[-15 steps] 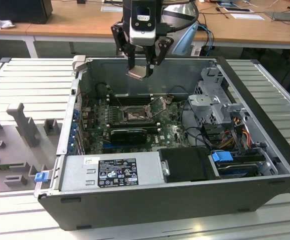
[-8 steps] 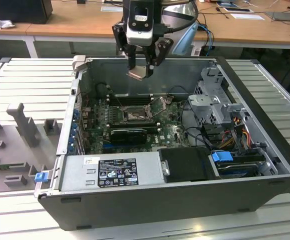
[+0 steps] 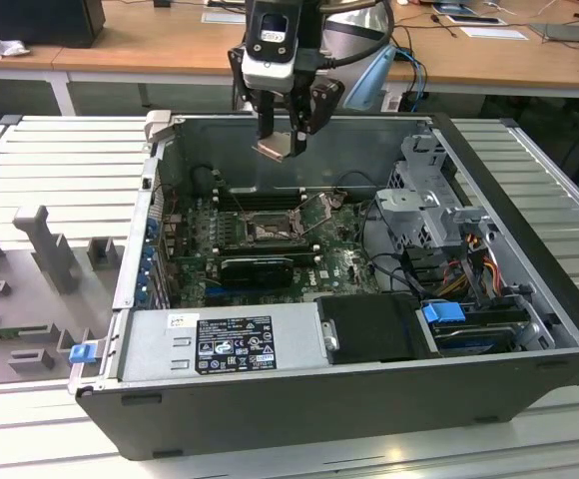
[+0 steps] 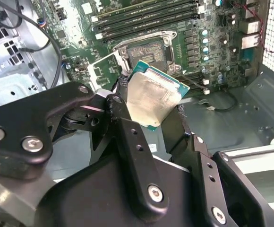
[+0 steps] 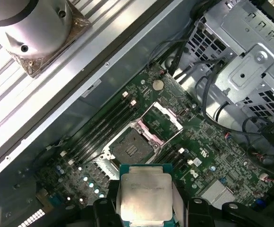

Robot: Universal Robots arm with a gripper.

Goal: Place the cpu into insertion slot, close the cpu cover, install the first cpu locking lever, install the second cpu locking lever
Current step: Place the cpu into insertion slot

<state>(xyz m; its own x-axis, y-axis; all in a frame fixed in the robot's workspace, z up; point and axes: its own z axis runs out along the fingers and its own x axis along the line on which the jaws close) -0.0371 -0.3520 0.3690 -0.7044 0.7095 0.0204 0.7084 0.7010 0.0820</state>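
Note:
My gripper [image 3: 286, 128] hangs over the inside of the open computer case, shut on the cpu [image 3: 277, 149], a flat silver-grey square chip with a green edge. In both wrist views the black fingers [image 4: 121, 118] clamp the cpu [image 4: 151, 97] [image 5: 144, 196] by two opposite sides. The insertion slot [image 3: 268, 232] [image 5: 130, 149] [image 4: 146, 51] lies well below on the green board, dark and uncovered. The cpu cover [image 5: 160, 120] [image 3: 318, 207] stands flipped open on the slot's far side, toward the exterior view's right.
Long black memory sticks [image 5: 101, 130] lie beside the slot. A grey drive cage [image 3: 429, 200] with cables fills the case's right side in the exterior view, and the power supply [image 3: 235, 344] sits at the front. A grey fixture [image 3: 50, 249] stands on the ribbed table at left.

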